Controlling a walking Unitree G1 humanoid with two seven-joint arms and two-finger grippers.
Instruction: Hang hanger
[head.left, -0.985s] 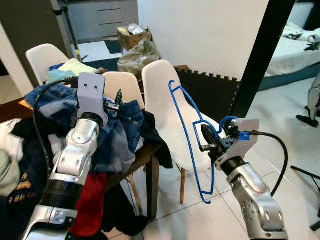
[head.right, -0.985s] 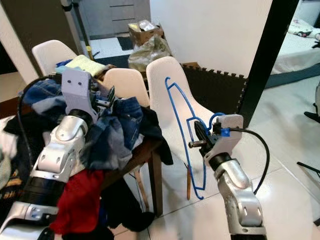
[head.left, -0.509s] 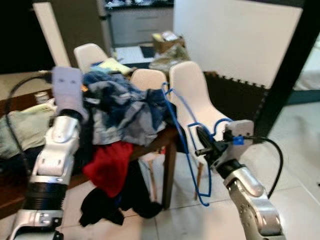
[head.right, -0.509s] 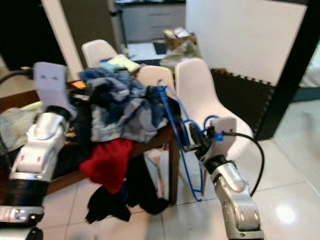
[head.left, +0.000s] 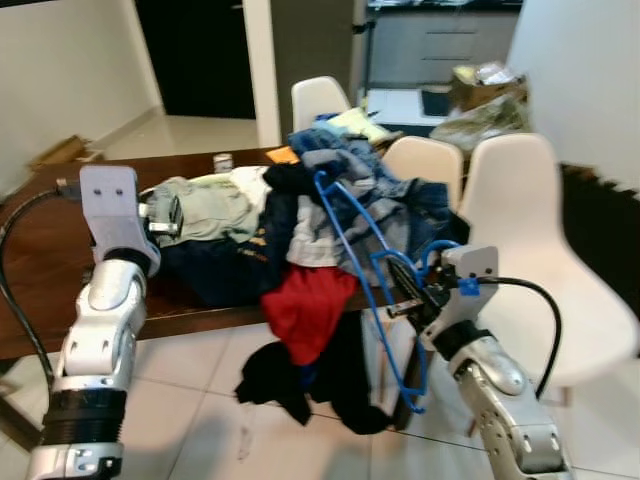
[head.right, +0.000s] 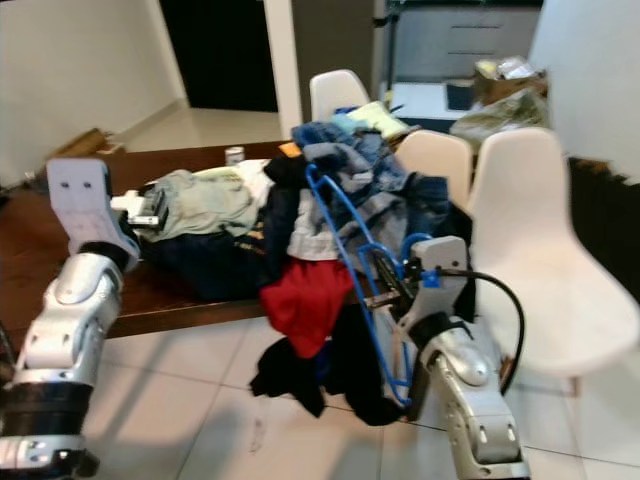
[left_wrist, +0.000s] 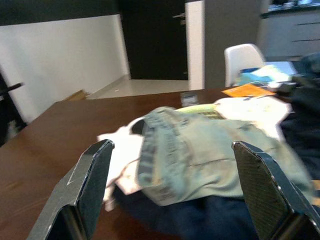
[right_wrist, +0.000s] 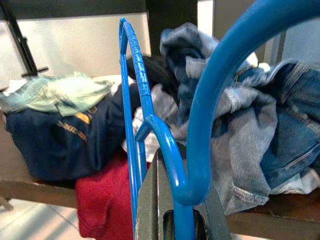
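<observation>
At centre frame the right gripper (head.left: 402, 297) has its jaws clamped on the hanger (head.left: 352, 240), while the left gripper (left_wrist: 175, 190), jaws apart, faces clothes (head.left: 300, 215) on the table (head.left: 40, 270).

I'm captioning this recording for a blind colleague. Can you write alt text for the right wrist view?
Seen along the right gripper, its black fingers are shut on a blue plastic hanger whose hook curves across the frame. Behind it, a wooden table holds a heap of clothes: denim jeans, a navy garment and a red one hanging over the edge.
</observation>
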